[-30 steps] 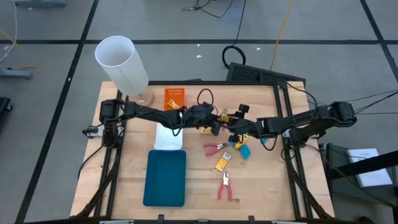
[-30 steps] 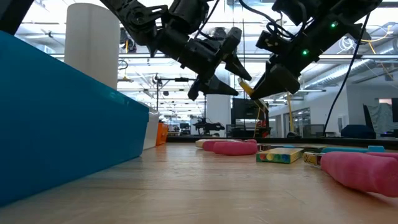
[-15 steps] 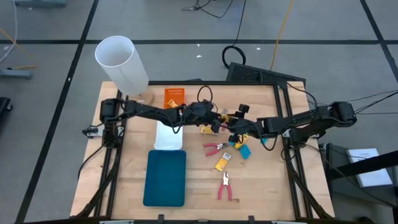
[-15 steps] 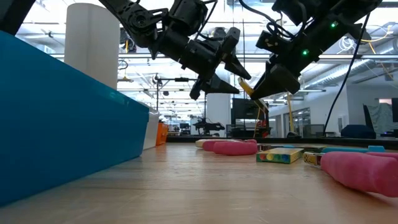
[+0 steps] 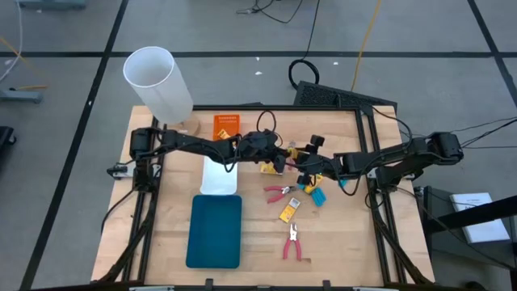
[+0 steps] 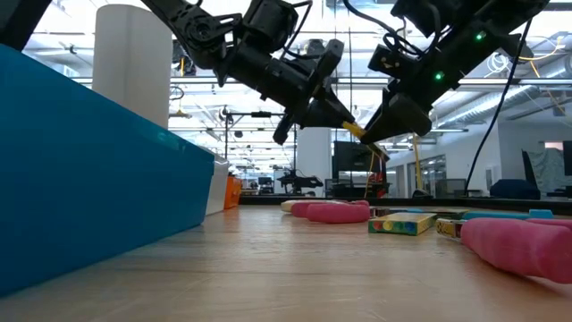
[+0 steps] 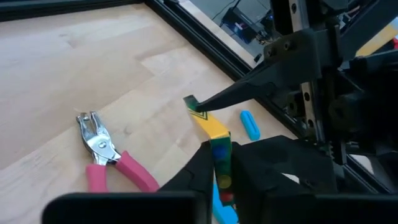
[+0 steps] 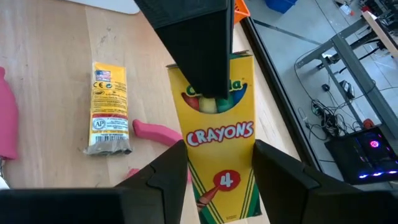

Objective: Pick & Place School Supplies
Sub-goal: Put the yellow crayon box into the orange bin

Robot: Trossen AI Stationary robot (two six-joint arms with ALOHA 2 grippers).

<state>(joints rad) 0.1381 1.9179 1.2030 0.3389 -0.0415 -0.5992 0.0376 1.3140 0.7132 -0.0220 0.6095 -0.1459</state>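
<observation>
Both arms meet above the tabletop (image 5: 161, 242) middle, nearer its right edge. Right gripper (image 8: 214, 171) clamps crayon packet (image 8: 217, 162), held in the air. Left gripper (image 7: 216, 163) fingers pinch the same packet's other end, nearly closed on it.

I see yellow crayon box (image 8: 214, 143), green chevron band, white "CRAYONS" lettering, red "4", held between my black grippers. Beside crayon box: yellow packet (image 8: 109, 107), black print, grey base. Pink-handled punch (image 7: 109, 155), silver head, below crayon box. Light-blue piece (image 7: 250, 124) near crayon box. Teal tray (image 5: 215, 231), white tray (image 5: 220, 178), orange tray (image 5: 227, 127); white cylinder (image 5: 157, 82). Pale wood table (image 5: 347, 242).
</observation>
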